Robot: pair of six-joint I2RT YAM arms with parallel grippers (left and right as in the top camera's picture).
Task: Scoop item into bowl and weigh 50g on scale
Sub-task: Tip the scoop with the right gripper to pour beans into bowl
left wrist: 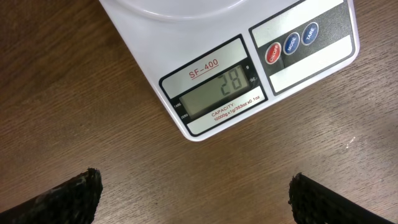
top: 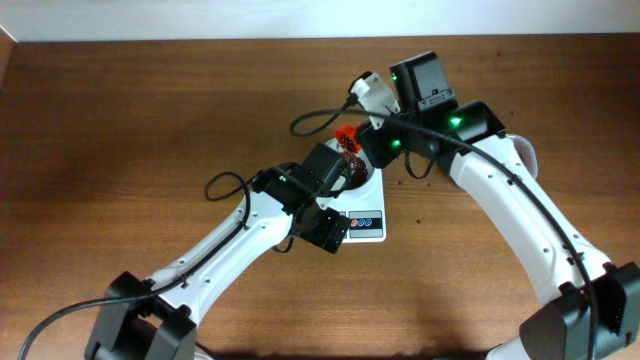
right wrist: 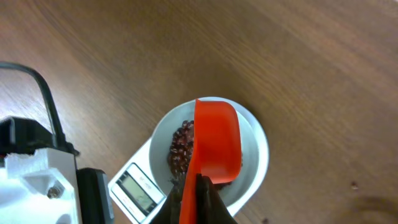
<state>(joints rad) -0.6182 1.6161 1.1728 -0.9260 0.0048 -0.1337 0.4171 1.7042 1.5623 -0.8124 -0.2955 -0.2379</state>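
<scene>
The white scale (left wrist: pixel 261 68) lies just ahead of my left gripper (left wrist: pixel 194 182), and its display (left wrist: pixel 217 93) reads 28. That gripper is open, with only bare wood between its fingertips (left wrist: pixel 84 186). On the scale (right wrist: pixel 140 186) stands the white bowl (right wrist: pixel 258 146) with dark reddish-brown beans (right wrist: pixel 181 149) in it. My right gripper (right wrist: pixel 200 196) is shut on the handle of an orange scoop (right wrist: pixel 217 140), which hangs over the bowl. From overhead the scoop (top: pixel 345 135) and the left arm hide most of the bowl (top: pixel 364 181) on the scale (top: pixel 368 222).
A few stray beans (top: pixel 415 170) lie on the wood right of the scale. The left arm's wrist housing (right wrist: pixel 43 180) sits close beside the scale on its left. Brown tabletop extends all round.
</scene>
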